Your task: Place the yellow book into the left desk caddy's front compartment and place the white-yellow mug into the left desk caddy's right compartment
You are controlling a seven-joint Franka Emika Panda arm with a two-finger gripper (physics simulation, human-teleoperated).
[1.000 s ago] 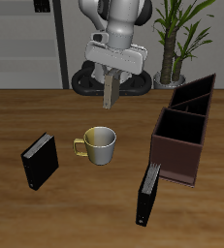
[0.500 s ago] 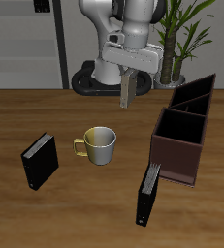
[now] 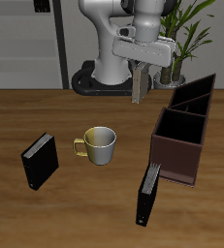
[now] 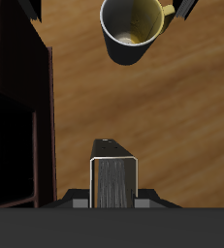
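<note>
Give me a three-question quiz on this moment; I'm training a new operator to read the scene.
1. True or false: the hand carries the yellow book above the table.
2. Where is the white-yellow mug? A) inside the left desk caddy B) on the table C) on a black book
3. Fill in: the mug stands ______, opening up.

Key: 1 true; 2 B; 3 upright
</note>
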